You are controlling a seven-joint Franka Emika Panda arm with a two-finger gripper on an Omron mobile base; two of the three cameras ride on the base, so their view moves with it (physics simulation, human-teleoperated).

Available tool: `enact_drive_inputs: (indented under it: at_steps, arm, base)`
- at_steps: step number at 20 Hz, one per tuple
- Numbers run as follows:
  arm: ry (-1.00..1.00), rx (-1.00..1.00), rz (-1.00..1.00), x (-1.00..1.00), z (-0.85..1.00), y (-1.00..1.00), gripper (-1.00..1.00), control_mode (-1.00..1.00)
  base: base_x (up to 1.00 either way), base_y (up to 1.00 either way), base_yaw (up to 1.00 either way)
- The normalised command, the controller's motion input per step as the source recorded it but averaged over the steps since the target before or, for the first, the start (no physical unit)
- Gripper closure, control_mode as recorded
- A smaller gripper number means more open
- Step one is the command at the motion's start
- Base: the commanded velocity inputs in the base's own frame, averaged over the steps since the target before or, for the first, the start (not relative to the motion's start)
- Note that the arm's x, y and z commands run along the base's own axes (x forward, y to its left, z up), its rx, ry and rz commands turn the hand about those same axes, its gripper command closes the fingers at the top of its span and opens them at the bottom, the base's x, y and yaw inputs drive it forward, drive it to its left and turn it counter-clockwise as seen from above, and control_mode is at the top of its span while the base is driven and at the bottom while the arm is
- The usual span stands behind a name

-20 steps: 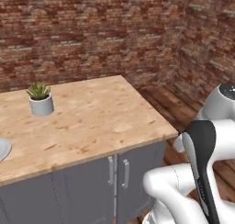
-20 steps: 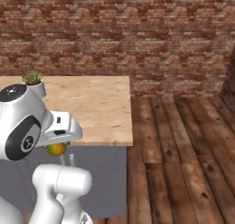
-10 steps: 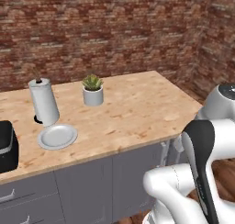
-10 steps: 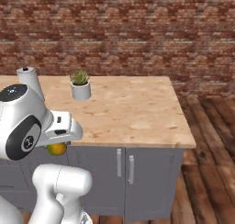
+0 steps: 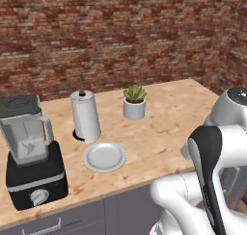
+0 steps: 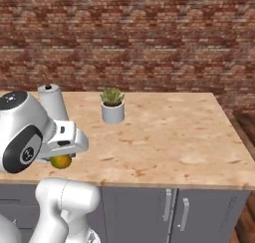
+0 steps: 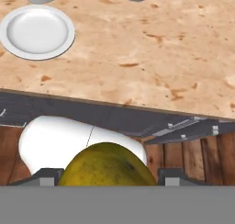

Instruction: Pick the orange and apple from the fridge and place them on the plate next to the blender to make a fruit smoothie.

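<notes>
The fingers (image 7: 106,177) pinch the orange (image 7: 107,165) off the front edge of the wooden worktop (image 5: 164,128), where the plate (image 5: 104,156) lies beside the blender (image 5: 31,152).

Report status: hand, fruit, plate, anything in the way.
Hand shut on the orange, short of the counter edge. Plate bare, beside the blender. Paper towel roll stands just behind the plate.

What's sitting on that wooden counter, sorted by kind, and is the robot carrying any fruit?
Blender: 1
Paper towel roll: 1
White plate: 1, nothing on it
Potted plant: 1
Orange: 1, held in the pincer, not on the counter
Total: 5 things, 4 of them on the counter
</notes>
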Motion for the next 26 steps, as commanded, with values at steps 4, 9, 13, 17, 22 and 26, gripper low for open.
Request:
enact_drive_inputs:
  at_steps: [4, 9, 13, 17, 22, 26]
  arm:
    - [0.0, 0.0, 0.0, 0.0, 0.0, 0.0, 1.0, 1.0]
    - [0.0, 0.0, 0.0, 0.0, 0.0, 0.0, 1.0, 1.0]
    - [0.0, 0.0, 0.06, 0.47, 0.0, 0.04, 1.0, -1.0]
    - [0.0, 0.02, 0.14, 0.96, -0.01, 0.0, 1.0, -1.0]
    - [-0.02, 0.0, 0.13, 0.73, -0.33, 0.23, 1.0, -1.0]
    - [-0.01, 0.0, 0.09, 0.6, -0.71, 0.33, 1.0, -1.0]
  base:
    - [0.01, 0.75, 0.04]
    - [0.04, 0.8, 0.07]
    - [0.36, 0.21, 0.05]
    - [0.0, 0.0, 0.0]
    - [0.0, 0.0, 0.0]
    - [0.0, 0.0, 0.0]
